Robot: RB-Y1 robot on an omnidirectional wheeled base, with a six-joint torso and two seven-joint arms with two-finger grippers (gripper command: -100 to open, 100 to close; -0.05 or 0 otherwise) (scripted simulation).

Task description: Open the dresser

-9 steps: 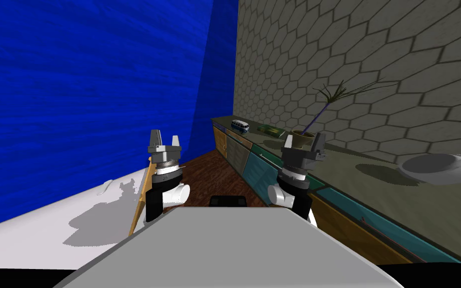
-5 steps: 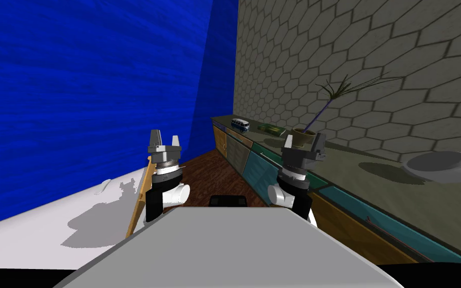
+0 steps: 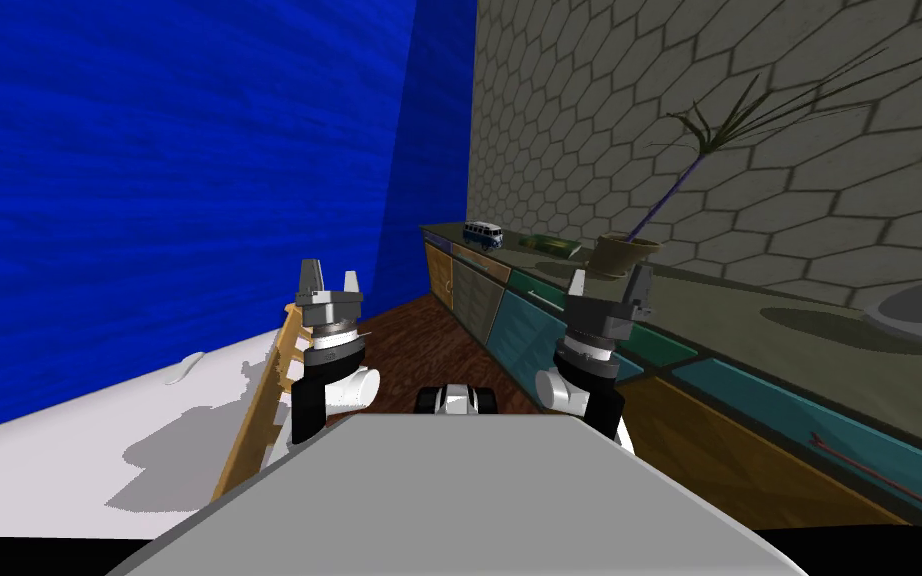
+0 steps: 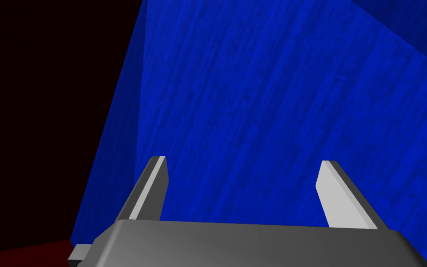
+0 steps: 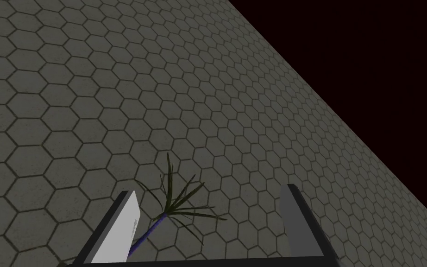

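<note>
Dresser (image 3: 524,325) runs along hex-tile wall on my R. Drawer fronts teal and wood, look flush. Both arms raised. L gripper (image 3: 330,276) near bed (image 3: 99,440), fingers wide, empty. R gripper (image 3: 607,282) by dresser's front edge, not touching, fingers wide, empty. Dresser top: toy van (image 3: 482,234) at far end, green book (image 3: 549,243) beside it, potted plant (image 3: 626,255) nearer.

The left gripper (image 4: 243,160) holds its two light grey fingers (image 4: 151,194) wide apart, facing a blue wall (image 4: 277,83) beside a black area (image 4: 46,92).
</note>
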